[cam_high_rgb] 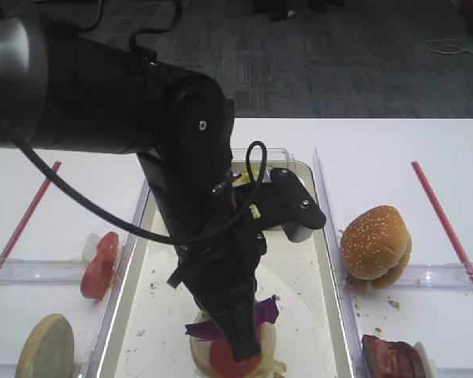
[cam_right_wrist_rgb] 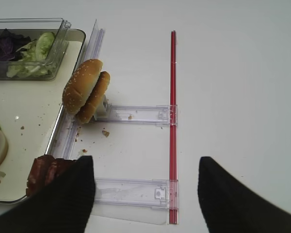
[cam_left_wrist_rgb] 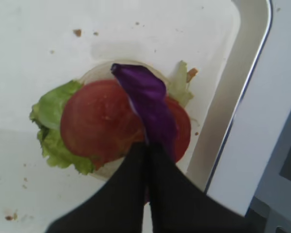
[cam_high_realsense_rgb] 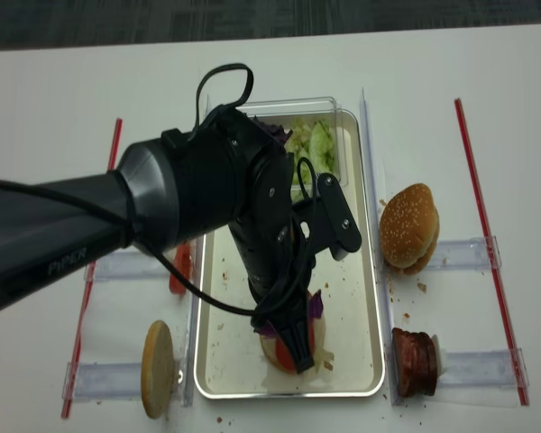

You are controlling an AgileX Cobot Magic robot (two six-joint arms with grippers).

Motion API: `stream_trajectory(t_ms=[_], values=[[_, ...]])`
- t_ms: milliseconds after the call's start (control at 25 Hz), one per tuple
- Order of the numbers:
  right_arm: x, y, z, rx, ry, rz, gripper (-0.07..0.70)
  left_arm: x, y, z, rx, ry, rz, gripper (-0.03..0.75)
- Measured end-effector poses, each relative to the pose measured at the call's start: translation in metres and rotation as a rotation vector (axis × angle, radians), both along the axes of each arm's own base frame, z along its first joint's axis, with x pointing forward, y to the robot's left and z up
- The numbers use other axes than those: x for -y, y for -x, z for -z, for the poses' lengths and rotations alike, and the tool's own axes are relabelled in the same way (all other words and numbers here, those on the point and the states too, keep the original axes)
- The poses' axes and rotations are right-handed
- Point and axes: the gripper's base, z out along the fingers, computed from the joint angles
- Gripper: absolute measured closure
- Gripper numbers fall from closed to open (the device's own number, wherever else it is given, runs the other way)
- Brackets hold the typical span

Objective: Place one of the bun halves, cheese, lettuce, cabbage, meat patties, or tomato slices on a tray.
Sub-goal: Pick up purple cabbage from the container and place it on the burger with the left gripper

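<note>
Black left gripper pinched tight on the curled deep-purple cabbage strip, low over the cream-white silver-rimmed tray.
Strip runs straight away from the fingertips, held above the glossy red tomato slice; right arm's way off.

1 tray, 1 cabbage strip, 2 meat patties. 2 tomato slices, 3 bun halves seen whole.
</note>
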Motion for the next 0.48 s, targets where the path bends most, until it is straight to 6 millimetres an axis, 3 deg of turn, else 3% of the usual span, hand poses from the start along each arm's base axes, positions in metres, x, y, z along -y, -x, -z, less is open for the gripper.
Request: stream_trajectory(t_ms=[480], values=[[0.000,0.000,0.000,0.000,0.000,0.000,0.164,0.004,-0.001,0.014,-0.027,-0.012,0.045,0.733]])
